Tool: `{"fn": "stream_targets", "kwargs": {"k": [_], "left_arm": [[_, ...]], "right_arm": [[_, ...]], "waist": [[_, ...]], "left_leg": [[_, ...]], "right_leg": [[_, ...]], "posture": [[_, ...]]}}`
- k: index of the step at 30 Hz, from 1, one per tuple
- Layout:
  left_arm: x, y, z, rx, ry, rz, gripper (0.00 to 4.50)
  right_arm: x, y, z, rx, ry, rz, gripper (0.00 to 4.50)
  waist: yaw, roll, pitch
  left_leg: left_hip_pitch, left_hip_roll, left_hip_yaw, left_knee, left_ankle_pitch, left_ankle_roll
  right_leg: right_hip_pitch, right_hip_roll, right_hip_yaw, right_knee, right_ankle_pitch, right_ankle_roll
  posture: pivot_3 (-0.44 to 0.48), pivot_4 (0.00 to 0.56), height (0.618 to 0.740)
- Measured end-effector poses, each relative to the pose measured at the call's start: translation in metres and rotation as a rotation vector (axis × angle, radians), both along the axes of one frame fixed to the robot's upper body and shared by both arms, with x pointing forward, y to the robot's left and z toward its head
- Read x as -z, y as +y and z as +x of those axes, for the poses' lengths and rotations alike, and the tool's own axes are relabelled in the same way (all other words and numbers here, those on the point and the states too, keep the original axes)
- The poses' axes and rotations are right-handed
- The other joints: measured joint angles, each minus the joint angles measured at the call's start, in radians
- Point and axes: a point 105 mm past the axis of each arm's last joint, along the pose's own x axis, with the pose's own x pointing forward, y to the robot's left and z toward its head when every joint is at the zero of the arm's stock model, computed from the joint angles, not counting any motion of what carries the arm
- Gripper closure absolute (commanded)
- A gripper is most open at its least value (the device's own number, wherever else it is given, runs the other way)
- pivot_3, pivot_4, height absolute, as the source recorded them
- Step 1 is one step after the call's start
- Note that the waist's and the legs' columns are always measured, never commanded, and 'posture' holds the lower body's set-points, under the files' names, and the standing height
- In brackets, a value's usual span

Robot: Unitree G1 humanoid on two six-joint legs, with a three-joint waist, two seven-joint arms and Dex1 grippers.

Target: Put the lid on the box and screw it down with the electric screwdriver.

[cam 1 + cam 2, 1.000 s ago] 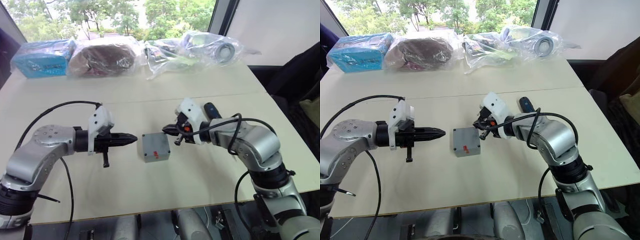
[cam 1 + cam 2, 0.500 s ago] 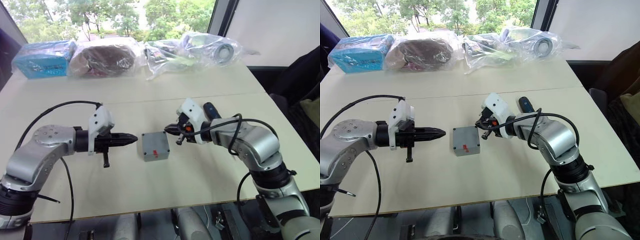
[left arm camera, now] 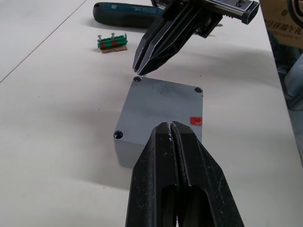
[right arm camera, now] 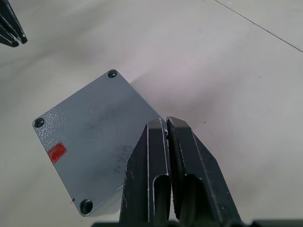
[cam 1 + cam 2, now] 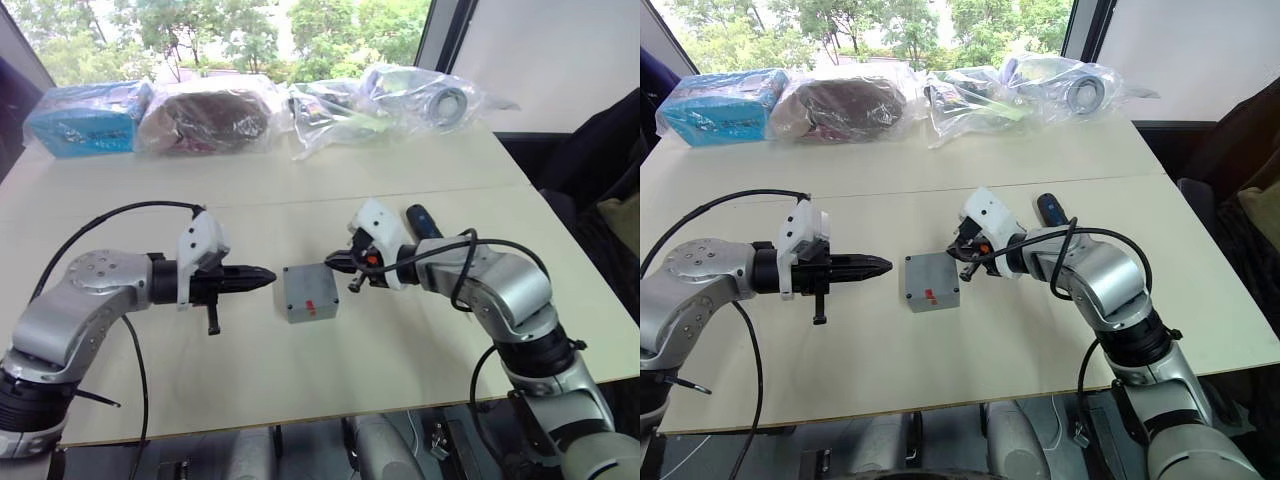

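Observation:
The grey lid (image 5: 309,289) with its small red mark lies flat on the box (image 3: 127,153), its corners lined up, in the middle of the table. My left gripper (image 5: 268,276) is shut and points at the box's left side, a short gap away. My right gripper (image 5: 334,263) is shut too, its tip right at the lid's far right corner hole (image 3: 138,79). The dark electric screwdriver (image 3: 124,8) lies on the table behind my right gripper, partly hidden by it.
A small green-and-red piece (image 3: 112,42) lies near the screwdriver. Plastic-wrapped bundles (image 5: 205,115) and a blue packet (image 5: 82,122) line the table's far edge. A seam (image 5: 290,203) crosses the tabletop behind the box.
My right gripper has dipped slightly lower. The left gripper, the lid and the box have stayed where they were.

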Motion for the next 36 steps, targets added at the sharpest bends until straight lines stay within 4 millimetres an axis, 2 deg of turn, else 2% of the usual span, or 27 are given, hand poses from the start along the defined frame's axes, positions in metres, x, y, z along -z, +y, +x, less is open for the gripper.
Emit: {"fn": "stream_targets", "kwargs": {"k": [18,33,36], "left_arm": [[-0.001,-0.002,-0.001,0.006,-0.007,0.000,4.50],[-0.002,-0.003,-0.002,0.010,-0.007,0.000,4.50],[-0.001,-0.003,-0.002,0.009,-0.005,0.001,4.50]], "right_arm": [[-0.005,0.003,0.003,-0.010,-0.016,0.011,4.43],[0.003,0.001,0.007,0.001,-0.012,0.019,4.43],[0.012,-0.001,0.007,0.008,0.009,0.013,4.43]], "waist": [[0.000,0.000,0.000],[0.000,0.000,0.000],[0.000,0.000,0.000]], "left_leg": [[0.000,0.000,0.000,0.000,0.000,0.000],[0.000,0.000,0.000,0.000,0.000,0.000],[0.000,0.000,0.000,0.000,0.000,0.000]], "right_leg": [[0.000,0.000,0.000,0.000,0.000,0.000],[0.000,0.000,0.000,0.000,0.000,0.000],[0.000,0.000,0.000,0.000,0.000,0.000]], "posture": [[0.000,0.150,0.740],[0.000,0.150,0.740],[0.000,0.150,0.740]]}}
